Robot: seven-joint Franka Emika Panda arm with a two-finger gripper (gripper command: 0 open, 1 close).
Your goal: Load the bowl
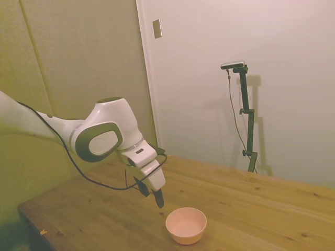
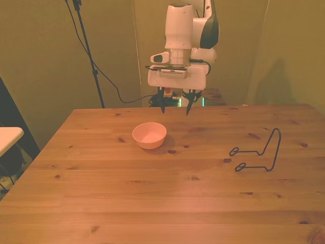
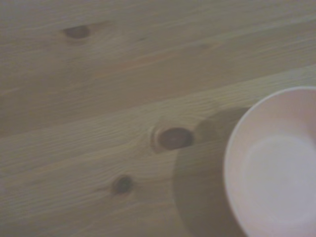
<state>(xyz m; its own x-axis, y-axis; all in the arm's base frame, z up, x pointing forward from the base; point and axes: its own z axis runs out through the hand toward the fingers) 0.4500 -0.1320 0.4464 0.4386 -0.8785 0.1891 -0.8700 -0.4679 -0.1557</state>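
Note:
The pale pink bowl [image 2: 149,135] sits upright and empty on the wooden table [image 2: 167,188], left of the middle in the front view. It also shows in the side view as the bowl [image 1: 186,225] and partly in the wrist view as the bowl [image 3: 276,163]. My gripper [image 2: 175,109] hangs above the table, behind the bowl and a little toward the front view's right, not touching it. It is open, with nothing between its fingers. From the side, the gripper [image 1: 158,199] hovers just left of the bowl's rim.
A dark bent-wire stand [image 2: 260,151] rests on the table toward the front view's right. A pale surface's corner [image 2: 7,136] pokes in at the front view's left edge, off the table. Black cable [image 1: 89,175] loops under the arm.

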